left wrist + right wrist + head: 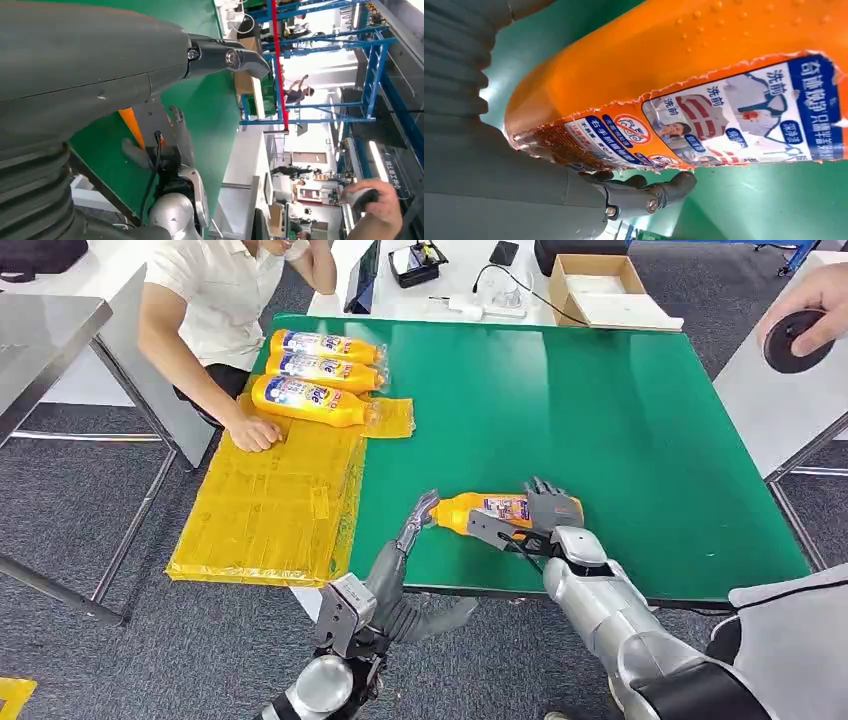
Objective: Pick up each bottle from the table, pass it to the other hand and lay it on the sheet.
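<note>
An orange bottle (pixel 480 510) with a blue-and-white label lies sideways near the green table's (pixel 600 410) front edge, gripped around its body by my right hand (pixel 535 518). The right wrist view shows the bottle (pixel 704 75) close up, with my fingers (pixel 644 196) stretched out along its far side. Whether it rests on the table or hangs just above it I cannot tell. My left hand (pixel 415 522) reaches toward the bottle's neck end with its fingers stretched out and holds nothing. Three more orange bottles (pixel 310 393) lie side by side on the far end of the yellow sheet (pixel 270 500).
A person sits at the table's far left with one hand (pixel 255 433) on the sheet. Behind the table a white desk carries a cardboard box (pixel 595 285) and cables. Another person's hand (pixel 815 310) holds a dark round object at the right. A grey table (pixel 50 330) stands at the left.
</note>
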Controlling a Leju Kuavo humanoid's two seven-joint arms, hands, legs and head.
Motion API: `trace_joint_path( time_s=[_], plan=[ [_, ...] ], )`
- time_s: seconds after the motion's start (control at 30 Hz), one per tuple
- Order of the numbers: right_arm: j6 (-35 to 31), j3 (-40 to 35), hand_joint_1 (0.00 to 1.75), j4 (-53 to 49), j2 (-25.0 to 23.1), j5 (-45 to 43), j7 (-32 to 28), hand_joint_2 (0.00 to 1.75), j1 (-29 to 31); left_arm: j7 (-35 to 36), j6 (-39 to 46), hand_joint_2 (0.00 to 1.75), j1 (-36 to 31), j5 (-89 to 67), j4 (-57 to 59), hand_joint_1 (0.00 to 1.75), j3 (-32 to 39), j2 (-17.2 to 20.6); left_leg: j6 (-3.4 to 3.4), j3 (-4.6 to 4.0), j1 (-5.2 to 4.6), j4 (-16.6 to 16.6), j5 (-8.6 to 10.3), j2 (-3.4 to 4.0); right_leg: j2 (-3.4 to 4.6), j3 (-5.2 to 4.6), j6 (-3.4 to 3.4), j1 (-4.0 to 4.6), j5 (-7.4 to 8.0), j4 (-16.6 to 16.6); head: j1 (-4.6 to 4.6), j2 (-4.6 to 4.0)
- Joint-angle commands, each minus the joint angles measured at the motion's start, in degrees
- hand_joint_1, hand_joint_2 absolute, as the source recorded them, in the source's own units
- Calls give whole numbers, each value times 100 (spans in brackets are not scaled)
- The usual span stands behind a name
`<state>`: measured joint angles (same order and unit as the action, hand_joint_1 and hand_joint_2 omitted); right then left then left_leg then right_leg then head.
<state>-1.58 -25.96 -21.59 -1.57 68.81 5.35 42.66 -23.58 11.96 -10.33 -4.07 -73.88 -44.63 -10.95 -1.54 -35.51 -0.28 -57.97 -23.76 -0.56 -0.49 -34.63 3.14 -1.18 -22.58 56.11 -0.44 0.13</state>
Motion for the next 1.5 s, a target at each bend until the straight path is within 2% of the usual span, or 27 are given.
trace_joint_path(
  time_s=[0.03, 0.07, 0.1, 0.13, 0.17, 0.3, 0.37, 0.4, 0.5, 0.53, 0.57, 0.63, 0.67, 0.77, 1.03, 1.1, 1.17, 1.23, 1.3, 1.37, 1.43, 1.5],
  plan=[
    [75, -171, 0, 466, 46, -7, 18, 175, 58, 26, -21, 175, -171, 22, 330, 0, 73, 71, 10, 23, 6, 7, -6, -4, -5, 25, -13, 6, -7, -7, 0, 0],
    [75, -171, 0, 466, 46, -7, 18, 175, 58, 26, -21, 175, -171, 22, 330, 0, 73, 71, 6, 15, 4, 5, -4, -2, -3, 16, -9, 5, -5, -5, -2, 0],
    [114, -184, 9, 474, 52, -1, 14, 175, 67, 26, -25, 175, -166, 23, 326, 0, 77, 70, 10, 23, 7, 6, -7, -1, -2, 24, -14, 8, -7, -6, 0, 0],
    [176, -198, 86, 468, 57, 2, -2, 175, 84, 24, -4, 175, -164, -10, 328, 0, 74, 72, 7, 17, 5, 5, -4, -3, -4, 19, -9, 5, -5, -5, 0, 0],
    [212, -207, 171, 467, 61, 8, -12, 175, 112, 26, 10, 175, -165, -16, 335, 0, 87, 73, 11, 28, 10, 7, -8, -2, -3, 31, -16, 10, -8, -11, 0, 0],
    [408, -87, 175, 438, 105, -178, -226, 175, 188, 33, -17, 175, -182, 23, 378, 0, 155, 38, 10, 22, 6, 4, -8, 2, 1, 23, -14, 7, -7, -5, 0, 0],
    [961, 826, 175, 379, 101, -1394, -1597, 175, 55, -43, -5, 175, -176, 188, 378, 0, 222, 10, 16, 38, 11, 4, -15, 2, 1, 42, -23, 12, -14, -7, 2, 0],
    [1170, 1269, 175, 316, 105, -2003, -2070, 175, -87, -134, 207, 175, -182, 257, 439, 0, 302, -46, 8, 17, 4, 4, -4, -10, -10, 21, -11, 5, -7, -4, 0, 0],
    [442, 1104, 175, 16, -10, -2069, -2523, 175, -305, -219, 830, 175, -136, 443, 458, 0, 612, -135, 11, 36, 11, 12, -6, -16, -17, 44, -15, 12, -10, -18, 2, 0],
    [481, 1234, 175, -125, -108, -2401, -2817, 175, -396, -199, 918, 175, -139, 568, 470, 0, 672, -132, 13, 45, 12, 13, -11, 1, -1, 48, -18, 13, -9, -20, 4, 0],
    [911, 1438, 175, -475, -194, -2990, -3804, 175, -605, -119, 1059, 175, -80, 896, 509, 0, 903, -231, 12, 49, 14, 11, -15, 25, 21, 45, -17, 16, -3, -18, 2, 0],
    [1342, 1278, 175, -1575, -284, -3958, -4228, 175, -1203, -237, 1231, 175, -165, 1478, 762, 0, 998, -226, 15, 40, 10, 10, -12, 20, 27, 32, -17, 11, -2, -10, 0, 0],
    [1327, 1099, 175, -2092, -275, -4174, -4100, 175, -1412, -76, 1170, 175, -148, 1878, 838, 0, 1102, -243, 20, 49, 17, 15, -13, 17, 24, 44, -23, 19, -3, -18, 2, 0],
    [1189, 705, 175, -2821, -179, -4656, -3633, 175, -1600, -178, 1226, 175, -142, 2132, 915, 0, 1076, -162, 22, 48, 17, 8, -23, 33, 41, 34, -27, 20, -10, -4, 0, 0],
    [1085, 794, 175, -2867, -246, -5047, -3616, 175, -1579, -164, 1353, 175, -83, 2290, 850, 0, 1148, -168, 10, 1, 16, 3, -9, 17, 31, -1, -9, 15, -3, -1, 2, 0],
    [1092, 780, 175, -2888, -244, -5067, -3597, 175, -1571, -164, 1352, 175, -78, 2298, 838, 0, 1144, -155, 17, 24, 18, 2, -23, 25, 36, 22, -19, 18, -14, -3, 0, 0],
    [1352, 1006, 175, -3008, -385, -5781, -3227, 175, -1598, -219, 1514, 175, 1, 2453, 733, 0, 1248, -140, 13, 6, 7, 4, -11, 9, 23, 4, -13, 7, -6, -3, 0, 0],
    [1600, 958, 175, -3400, -409, -6564, -2890, 175, -1669, -301, 1651, 175, 80, 2586, 560, 0, 1324, -56, 15, 10, 8, 2, -17, 23, 37, 3, -17, 8, -8, 0, 0, 0],
    [1669, 890, 175, -3815, -369, -7119, -2696, 175, -1815, -206, 1658, 175, 306, 2718, 346, 0, 1457, -123, 18, 15, 10, -1, -22, 32, 45, 6, -20, 11, -11, 4, 0, -2],
    [1530, 766, 175, -4180, -312, -7180, -2688, 175, -1933, 51, 1508, 175, 387, 2975, 295, 0, 1439, -103, 11, -4, 5, 2, -11, 16, 28, -11, -11, 5, -6, 2, 0, 0],
    [1197, 414, 175, -4613, -177, -6769, -2818, 175, -2044, 284, 1220, 175, 342, 3210, 391, 0, 1286, -7, 20, 26, 13, 0, -30, 21, 33, 18, -24, 14, -22, 1, 0, 0],
    [1232, 27, 169, -4752, -121, -6423, -2938, 175, -2086, 454, 714, 175, 224, 3323, 489, 0, 1040, 99, 10, -5, 6, 3, -11, 13, 27, -11, -10, 6, -6, -1, 0, 0]
  ],
)
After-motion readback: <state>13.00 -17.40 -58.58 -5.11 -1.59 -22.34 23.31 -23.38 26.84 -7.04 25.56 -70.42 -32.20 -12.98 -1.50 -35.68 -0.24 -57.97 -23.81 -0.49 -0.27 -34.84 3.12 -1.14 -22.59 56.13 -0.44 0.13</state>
